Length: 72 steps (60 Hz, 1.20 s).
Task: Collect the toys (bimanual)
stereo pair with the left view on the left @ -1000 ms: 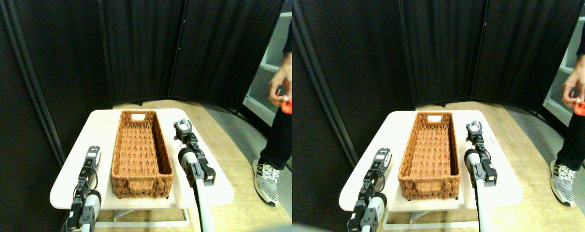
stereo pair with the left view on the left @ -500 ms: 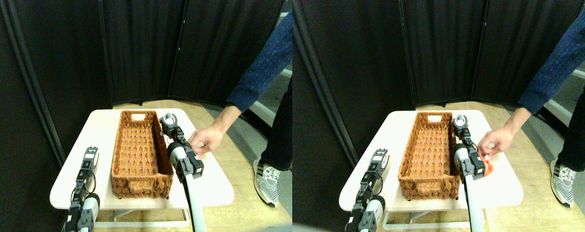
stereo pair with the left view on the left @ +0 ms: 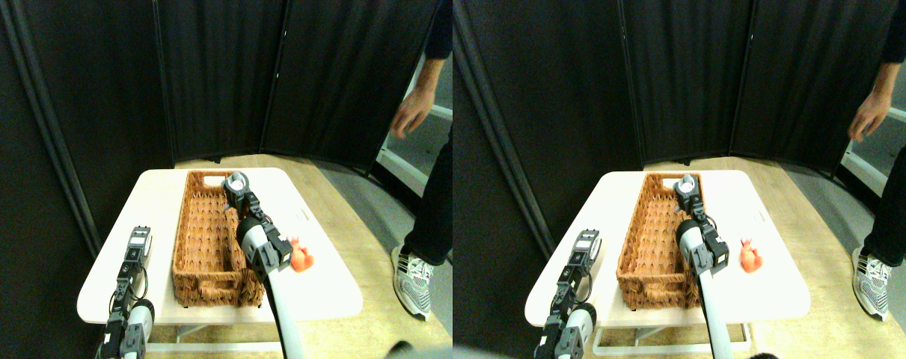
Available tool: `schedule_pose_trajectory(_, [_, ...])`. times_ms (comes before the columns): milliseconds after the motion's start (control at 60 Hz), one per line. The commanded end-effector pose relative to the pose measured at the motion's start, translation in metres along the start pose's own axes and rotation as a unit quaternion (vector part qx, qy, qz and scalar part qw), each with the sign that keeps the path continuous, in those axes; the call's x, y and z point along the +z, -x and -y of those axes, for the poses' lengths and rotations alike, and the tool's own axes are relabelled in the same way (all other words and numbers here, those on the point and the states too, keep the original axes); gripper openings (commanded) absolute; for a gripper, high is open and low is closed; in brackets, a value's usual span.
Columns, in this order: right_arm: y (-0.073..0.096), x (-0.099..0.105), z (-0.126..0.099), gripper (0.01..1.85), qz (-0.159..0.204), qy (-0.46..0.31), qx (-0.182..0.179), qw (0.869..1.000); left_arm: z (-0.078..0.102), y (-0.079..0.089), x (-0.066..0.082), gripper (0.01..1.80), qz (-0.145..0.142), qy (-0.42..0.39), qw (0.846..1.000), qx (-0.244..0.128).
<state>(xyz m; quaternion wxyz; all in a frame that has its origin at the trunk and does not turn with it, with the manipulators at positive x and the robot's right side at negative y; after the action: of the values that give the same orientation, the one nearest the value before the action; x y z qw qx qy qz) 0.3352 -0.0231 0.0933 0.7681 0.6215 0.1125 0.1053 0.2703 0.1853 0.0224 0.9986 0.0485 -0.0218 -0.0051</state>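
We see an orange plush toy [stereo pair with the left view on the left: 300,258] on the white table [stereo pair with the left view on the left: 333,292], right of the woven basket [stereo pair with the left view on the left: 206,247]. Right gripper [stereo pair with the left view on the left: 236,183] hovers over the basket, left gripper [stereo pair with the left view on the left: 138,241] beside it; we cannot tell either's jaws.

No readable text, labels, brands, numbers or signs anywhere in view.

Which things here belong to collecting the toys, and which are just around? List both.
Part of the job:
- orange toy, on the table right of the basket
- right end effector, over the basket
- left end effector, beside the basket
- woven basket

Just around:
- white table
- person's hand
- black screen
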Motion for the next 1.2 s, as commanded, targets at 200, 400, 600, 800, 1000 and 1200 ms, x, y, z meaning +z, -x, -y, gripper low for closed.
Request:
schedule_pose_trajectory(200, [-0.001, 0.012, 0.006, 0.86, -0.021, 0.012, -0.028, 0.999, -0.008, -0.001, 0.011, 0.17, 0.017, -0.013, 1.0, 0.008])
schedule_pose_trajectory(400, [0.002, 0.019, 0.011, 0.97, -0.016, 0.0, -0.03, 0.999, -0.008, -0.004, 0.016, 0.22, 0.017, -0.009, 1.0, 0.007])
schedule_pose_trajectory(600, [0.005, 0.031, 0.008, 0.87, 0.018, 0.018, -0.017, 1.0, -0.009, -0.007, 0.019, 0.15, 0.021, -0.012, 1.0, 0.0])
schedule_pose_trajectory(800, [0.011, 0.073, 0.008, 0.47, 0.1, 0.037, -0.006, 0.994, -0.008, -0.009, 0.02, 0.13, 0.019, -0.015, 1.0, -0.002])
schedule_pose_trajectory(1000, [0.024, 0.118, 0.017, 0.33, 0.16, 0.051, -0.001, 0.986, -0.008, -0.009, 0.015, 0.14, 0.014, -0.008, 1.0, 0.001])
schedule_pose_trajectory(1200, [0.045, 0.132, 0.035, 0.47, 0.187, 0.046, -0.018, 0.981, -0.006, -0.011, 0.011, 0.13, 0.007, -0.002, 1.0, -0.003])
